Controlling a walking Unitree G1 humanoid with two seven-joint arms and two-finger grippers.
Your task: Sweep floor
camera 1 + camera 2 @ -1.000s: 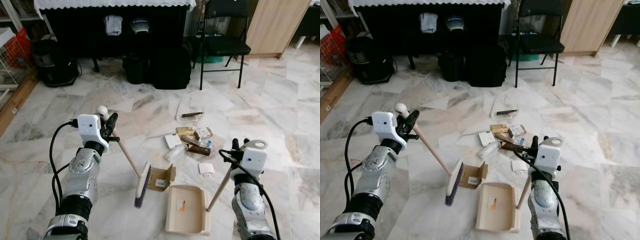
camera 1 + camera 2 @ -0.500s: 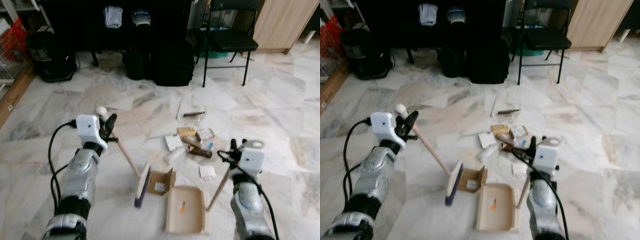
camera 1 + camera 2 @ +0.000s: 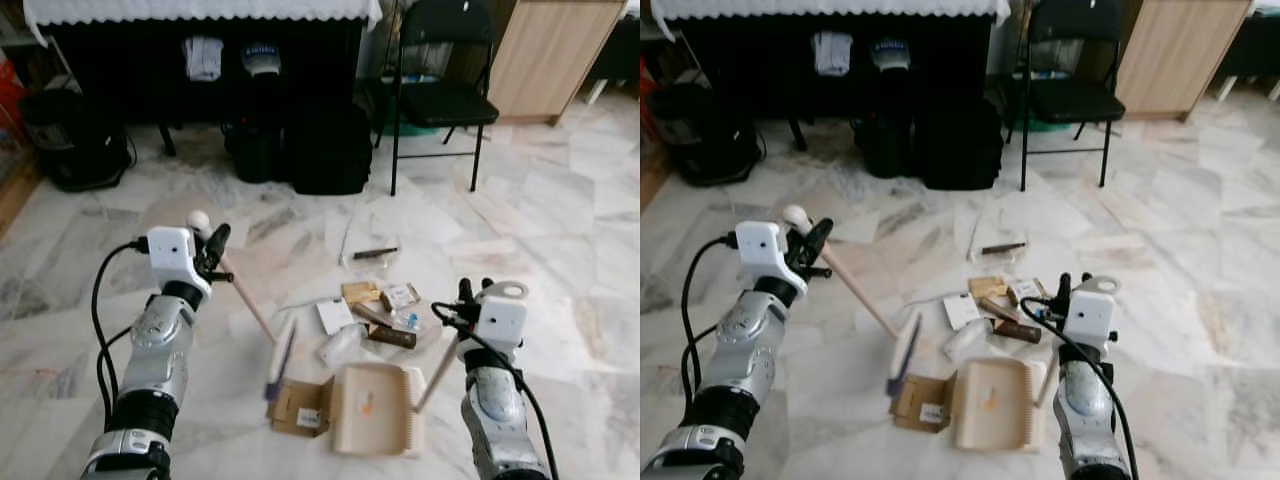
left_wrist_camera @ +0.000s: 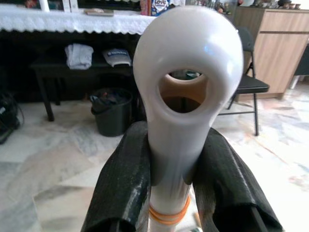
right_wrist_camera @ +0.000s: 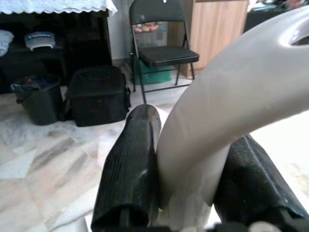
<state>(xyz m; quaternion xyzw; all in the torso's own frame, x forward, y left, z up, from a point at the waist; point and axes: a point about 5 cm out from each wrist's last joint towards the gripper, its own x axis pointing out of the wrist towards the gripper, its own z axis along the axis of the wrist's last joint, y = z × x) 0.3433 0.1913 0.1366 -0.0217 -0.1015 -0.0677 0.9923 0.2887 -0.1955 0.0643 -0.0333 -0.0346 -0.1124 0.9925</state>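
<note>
Marble floor [image 3: 560, 240]: left gripper [image 4: 169, 188] clamps the broom [image 3: 277, 360] handle; right gripper [image 5: 193, 193] clamps the dustpan [image 3: 375, 410] handle, litter [image 3: 375, 310] just ahead.

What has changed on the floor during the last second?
The purple-bristled hand brush and the beige plastic dustpan both moved forward toward the scattered litter. The small brown cardboard box now lies beside the dustpan, behind the brush. The left gripper and right gripper stay shut on their handles.
</note>
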